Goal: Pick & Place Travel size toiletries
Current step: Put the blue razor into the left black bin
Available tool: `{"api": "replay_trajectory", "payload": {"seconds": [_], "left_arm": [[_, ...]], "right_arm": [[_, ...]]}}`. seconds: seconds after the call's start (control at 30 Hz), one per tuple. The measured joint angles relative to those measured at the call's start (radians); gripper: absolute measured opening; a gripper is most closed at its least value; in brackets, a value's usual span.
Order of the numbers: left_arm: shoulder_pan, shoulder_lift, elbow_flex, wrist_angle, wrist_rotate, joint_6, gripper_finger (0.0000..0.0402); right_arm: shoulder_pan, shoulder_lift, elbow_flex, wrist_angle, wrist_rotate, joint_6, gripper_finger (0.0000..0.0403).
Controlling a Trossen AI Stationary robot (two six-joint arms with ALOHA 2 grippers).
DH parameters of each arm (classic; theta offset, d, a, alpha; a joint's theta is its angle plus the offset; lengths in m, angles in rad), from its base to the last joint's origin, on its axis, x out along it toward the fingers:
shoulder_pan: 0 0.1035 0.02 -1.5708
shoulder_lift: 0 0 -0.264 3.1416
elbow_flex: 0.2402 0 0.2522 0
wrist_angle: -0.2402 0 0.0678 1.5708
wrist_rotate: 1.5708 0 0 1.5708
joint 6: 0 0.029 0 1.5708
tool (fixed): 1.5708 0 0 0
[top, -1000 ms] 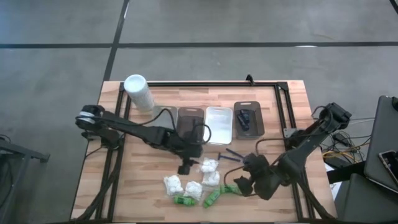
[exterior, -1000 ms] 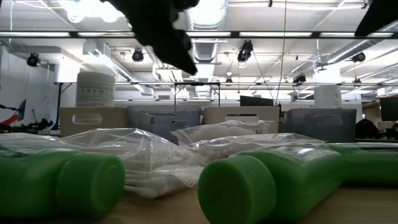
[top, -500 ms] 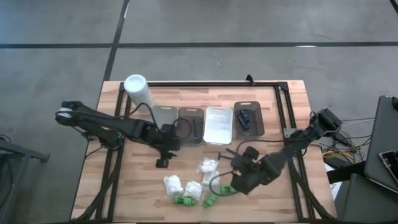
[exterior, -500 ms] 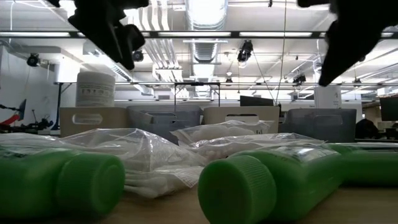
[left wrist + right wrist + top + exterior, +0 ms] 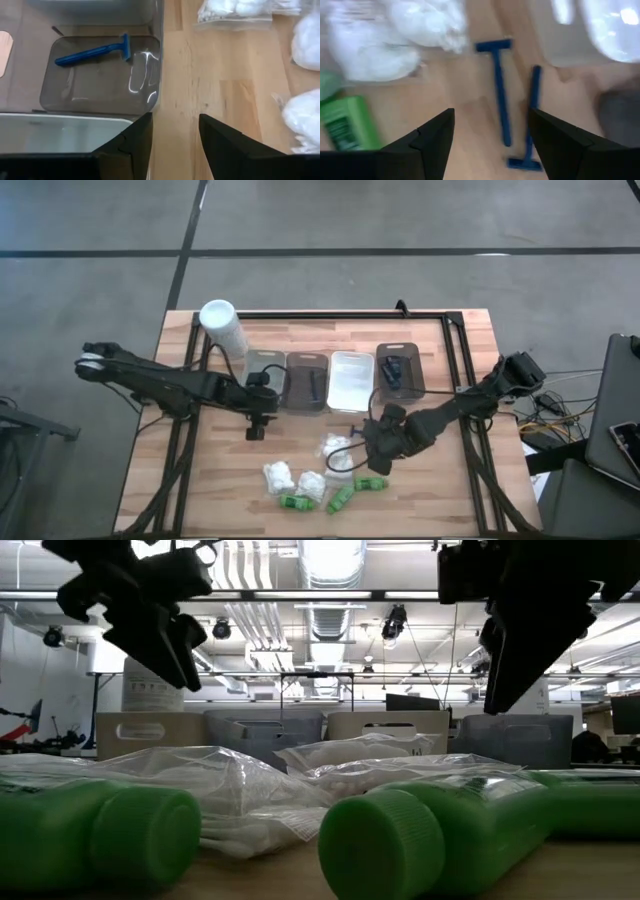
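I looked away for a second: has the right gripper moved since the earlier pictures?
Yes. In the high view the right gripper has swung leftward and up the picture, from near the table's front-right toward the white tray, now over the blue razors.

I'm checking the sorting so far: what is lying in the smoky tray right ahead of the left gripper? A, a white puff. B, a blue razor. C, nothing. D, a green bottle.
B: the left wrist view shows a single blue razor lying in the smoky tray, just beyond the open left gripper.
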Motion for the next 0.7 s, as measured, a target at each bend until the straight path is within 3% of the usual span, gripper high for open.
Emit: {"api": "replay_trajectory", "payload": {"seconds": [0.43,0.7], "left_arm": [[0.034,-0.006,-0.085,0.097,0.000,0.039,0.0165],[0.074,-0.006,-0.084,0.102,0.001,0.060,0.0165]], "right_arm": [[-0.079,0.007,-0.142,0.168,-0.132,-0.150,0.0252],[-0.096,0.011,-0.180,0.195,-0.129,-0.164,0.0228]]}}
